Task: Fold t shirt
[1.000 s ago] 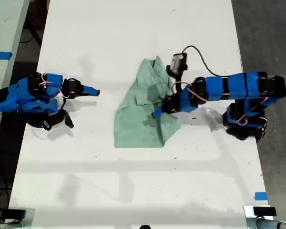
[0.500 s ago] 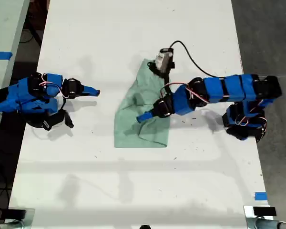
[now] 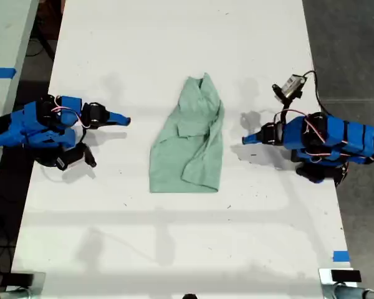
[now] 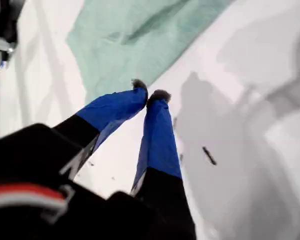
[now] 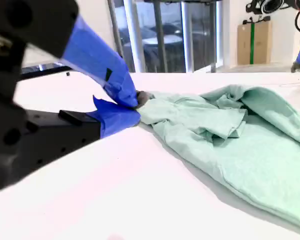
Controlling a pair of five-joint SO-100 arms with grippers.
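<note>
My first gripper (image 4: 152, 94) is closed, its blue-taped tips meeting with nothing between them. It hovers over bare table (image 3: 174, 37) near the t shirt (image 3: 190, 140) and clear of the cloth, on the exterior view's right. You can take that as a pause between folds: a closed, empty gripper kept off the fabric cannot drag it.

The t shirt lies in the middle of the table, well apart from my second gripper. It is narrow, with one side turned over the body and a loose flap bulging at the hem end, so I judge the fold only partly done. You would likely want the next grasp on an outer edge, not on that bunched flap.

My second gripper (image 5: 138, 106) is also closed on nothing. It lies low to the table on the exterior view's left, pointing at the t shirt, apparently parked out of the way.

You will find no brand or readable writing anywhere. There are only plain blue tape strips (image 3: 340, 256) and an unmarked cardboard box (image 5: 260, 35) in the background.
</note>
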